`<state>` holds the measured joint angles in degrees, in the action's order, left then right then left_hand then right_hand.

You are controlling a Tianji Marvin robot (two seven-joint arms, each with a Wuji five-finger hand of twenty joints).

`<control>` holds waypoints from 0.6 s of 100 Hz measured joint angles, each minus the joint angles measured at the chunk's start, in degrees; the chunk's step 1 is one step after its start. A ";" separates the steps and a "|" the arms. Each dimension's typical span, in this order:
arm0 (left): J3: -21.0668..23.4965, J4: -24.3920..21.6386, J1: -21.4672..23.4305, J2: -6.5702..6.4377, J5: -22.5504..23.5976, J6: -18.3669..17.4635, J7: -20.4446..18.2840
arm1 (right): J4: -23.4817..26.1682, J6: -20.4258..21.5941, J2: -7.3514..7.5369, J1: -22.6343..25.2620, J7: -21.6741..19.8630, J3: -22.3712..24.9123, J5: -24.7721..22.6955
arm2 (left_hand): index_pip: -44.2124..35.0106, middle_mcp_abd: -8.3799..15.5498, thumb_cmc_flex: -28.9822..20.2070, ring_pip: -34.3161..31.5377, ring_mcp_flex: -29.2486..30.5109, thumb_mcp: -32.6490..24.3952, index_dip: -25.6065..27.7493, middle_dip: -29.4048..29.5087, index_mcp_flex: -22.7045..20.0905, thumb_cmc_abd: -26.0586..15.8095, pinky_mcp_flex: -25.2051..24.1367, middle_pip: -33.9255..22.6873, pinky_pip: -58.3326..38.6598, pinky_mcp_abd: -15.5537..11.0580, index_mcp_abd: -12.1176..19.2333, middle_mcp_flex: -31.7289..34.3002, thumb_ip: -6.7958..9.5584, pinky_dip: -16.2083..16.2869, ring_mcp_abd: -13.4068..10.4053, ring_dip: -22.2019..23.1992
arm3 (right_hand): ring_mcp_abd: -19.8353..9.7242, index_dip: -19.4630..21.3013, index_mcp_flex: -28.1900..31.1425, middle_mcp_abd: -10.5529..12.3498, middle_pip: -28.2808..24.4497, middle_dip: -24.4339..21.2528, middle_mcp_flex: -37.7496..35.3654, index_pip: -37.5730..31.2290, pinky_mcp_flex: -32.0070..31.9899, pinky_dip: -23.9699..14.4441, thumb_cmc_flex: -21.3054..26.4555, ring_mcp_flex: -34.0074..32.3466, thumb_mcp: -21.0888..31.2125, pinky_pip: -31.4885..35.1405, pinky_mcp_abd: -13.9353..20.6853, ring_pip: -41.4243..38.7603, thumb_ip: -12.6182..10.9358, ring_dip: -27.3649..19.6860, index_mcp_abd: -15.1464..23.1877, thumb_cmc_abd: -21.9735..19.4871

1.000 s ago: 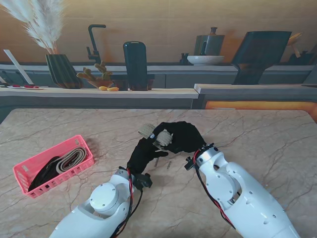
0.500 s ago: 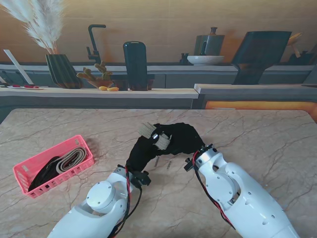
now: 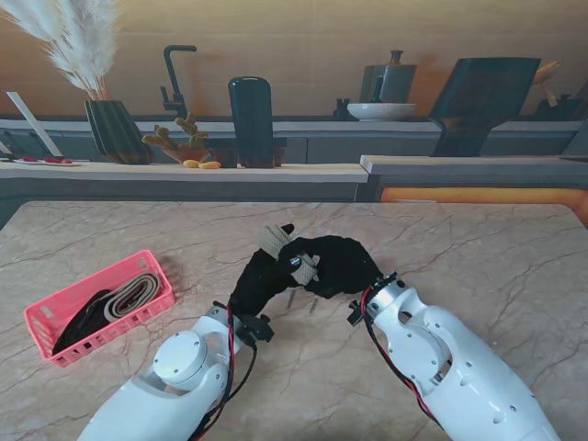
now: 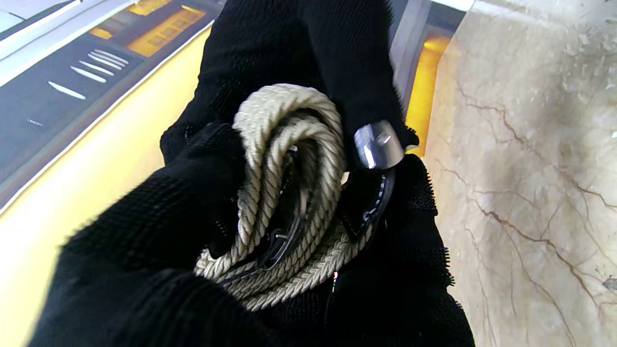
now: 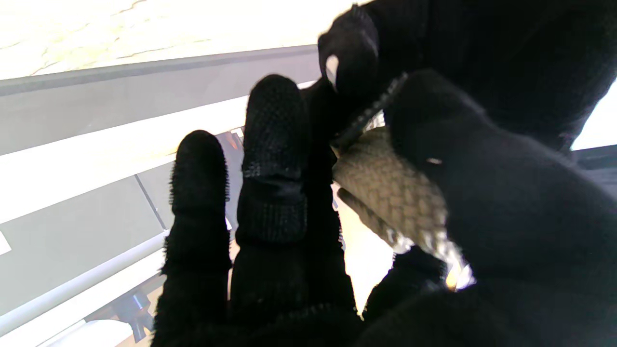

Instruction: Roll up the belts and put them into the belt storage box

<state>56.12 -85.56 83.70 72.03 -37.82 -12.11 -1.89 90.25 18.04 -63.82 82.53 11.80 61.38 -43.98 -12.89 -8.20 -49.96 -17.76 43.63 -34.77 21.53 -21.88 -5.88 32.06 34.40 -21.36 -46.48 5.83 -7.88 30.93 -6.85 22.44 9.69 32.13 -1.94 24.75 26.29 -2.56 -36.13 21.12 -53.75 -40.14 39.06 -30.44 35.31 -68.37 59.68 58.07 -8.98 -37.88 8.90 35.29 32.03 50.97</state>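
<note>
- Since a second ago, both robot hands have drawn a little apart and the beige coil now pokes out on the far-left side of the clasp, with a dark fingertip raised beside it.
- Rolled beige braided belt (image 4: 289, 193) sits between the two robot hands, held above the surface near its middle; its coils stand on edge in the left wrist view, with a silver metal end (image 4: 378, 144) at one side and a dark buckle frame inside the loops.
- Which way the coil's axis runs across the surface I cannot tell, since gloves hide most of it.
- Left robot hand (image 3: 262, 276) is closed around the belt, black-gloved fingers wrapping the coil from both sides.
- Right robot hand (image 3: 335, 262) also grips the belt: thumb and a finger pinch the braid, while two other fingers (image 5: 274, 159) stand straight and apart from it.
- Pink basket (image 3: 41, 317) lies well apart on the left, near the left edge of the surface, its long axis slanting from nearer-left to farther-right; a grey belt (image 3: 133, 292) and a black belt (image 3: 78, 322) already lie lengthwise inside it.
- Bare marble surface (image 3: 478, 248) spreads wide to the right and beyond the robot hands, and open room also lies between the robot hands and the basket.
- Behind the far edge stands a counter with a dark vase (image 3: 251, 119).
</note>
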 measured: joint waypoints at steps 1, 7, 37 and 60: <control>0.03 -0.06 0.02 0.00 0.02 0.05 0.15 | 0.08 0.06 0.04 0.09 -0.05 0.07 -0.32 | -0.35 0.00 -0.48 0.04 0.42 0.01 0.00 -0.10 -0.01 0.00 0.26 -0.09 -0.31 0.00 0.13 0.03 0.00 0.00 0.01 0.53 | 0.00 0.00 -0.54 0.00 0.06 0.10 0.62 0.02 -0.06 0.00 -0.46 0.03 -0.03 0.00 -0.03 0.00 0.00 0.00 -0.57 -0.12; 0.10 -0.36 0.11 0.01 0.09 0.28 0.94 | 0.66 0.43 0.26 0.63 -0.34 0.48 -2.45 | -3.08 0.00 -3.58 0.91 2.36 0.08 0.00 -0.73 -0.19 0.06 1.46 -0.98 -1.01 0.10 1.53 0.73 0.00 0.00 0.01 3.49 | 0.15 -0.13 -2.98 -0.45 0.38 0.12 3.36 0.29 -0.63 0.00 -2.55 1.02 -1.71 0.00 -0.05 0.08 0.00 -0.01 -2.74 -0.78; 0.12 -1.24 0.33 0.27 1.07 0.79 1.44 | 2.39 3.40 0.65 3.77 1.81 2.57 -5.92 | -11.73 1.73 -6.29 1.40 3.31 0.15 -0.11 -8.46 -0.91 0.24 0.13 -1.05 -3.60 1.41 2.99 3.37 -0.32 1.89 0.26 10.78 | 1.42 -0.50 -6.90 -5.53 0.32 0.22 9.84 0.41 -3.50 -1.74 -5.40 6.24 -3.45 -1.48 -0.06 -0.67 0.11 0.11 -10.52 -3.86; -0.04 -2.21 0.40 0.62 1.62 0.81 2.38 | 2.64 4.04 0.68 4.90 5.44 3.17 -8.14 | -14.65 3.13 -7.22 0.60 3.31 0.86 0.04 -13.84 -2.30 0.37 -1.82 -0.47 -5.58 2.33 3.89 4.17 -0.41 6.83 0.41 14.47 | 0.60 2.55 -8.53 -6.11 -2.07 2.04 13.33 0.14 -4.97 -3.26 -6.19 9.02 -4.18 -2.32 0.66 -4.58 -0.32 0.40 -11.75 -5.65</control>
<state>56.08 -87.77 84.10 72.65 -36.20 -11.30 0.49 92.89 22.08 -63.14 87.42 17.24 64.56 -52.12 -27.53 -5.08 -57.17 -17.16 46.94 -33.92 21.57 -35.72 -8.18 32.43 32.58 -21.83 -52.06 8.17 -3.99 35.11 -7.27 29.28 10.10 46.60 -1.34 27.31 17.76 -8.67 -38.20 23.16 -40.42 -40.00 34.09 -33.70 29.11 -59.35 55.50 55.75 -8.32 -42.46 8.58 35.69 20.29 45.32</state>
